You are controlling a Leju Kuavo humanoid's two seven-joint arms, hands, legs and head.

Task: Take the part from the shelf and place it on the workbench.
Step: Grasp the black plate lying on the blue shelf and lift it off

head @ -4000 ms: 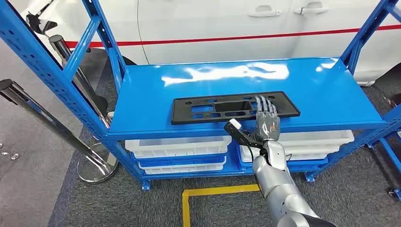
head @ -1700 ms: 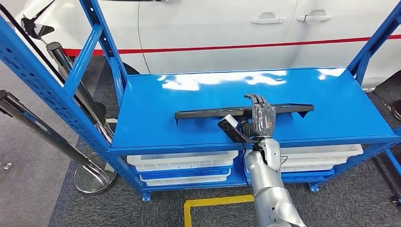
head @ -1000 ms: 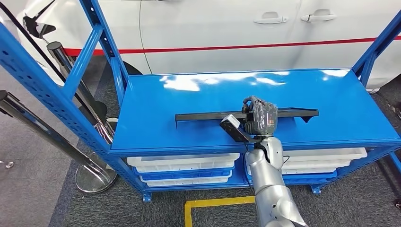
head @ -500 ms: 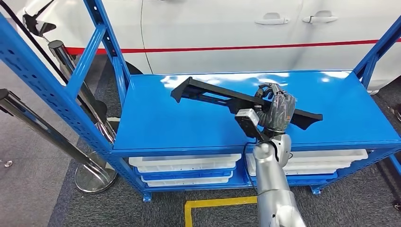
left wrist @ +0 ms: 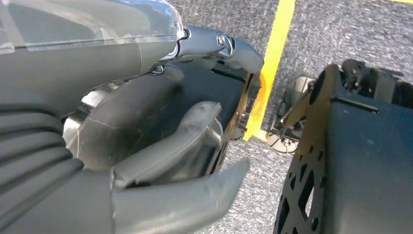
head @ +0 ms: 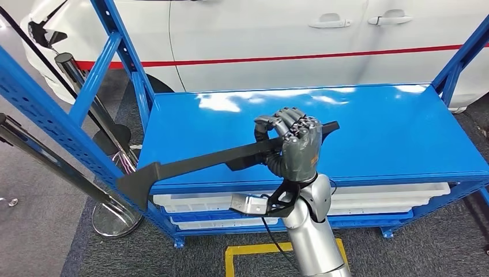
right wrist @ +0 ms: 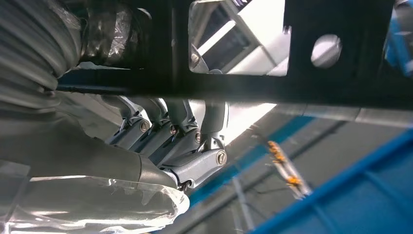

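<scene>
The head camera looks forward and down from high on the robot at the blue shelf, a white car beyond it. The right wrist camera sits close behind the right hand, sharing the black part with the head view. The left wrist camera faces the grey floor.

Your right hand gripped the black part above the shelf's front edge, its long end jutting past the front-left corner
</scene>
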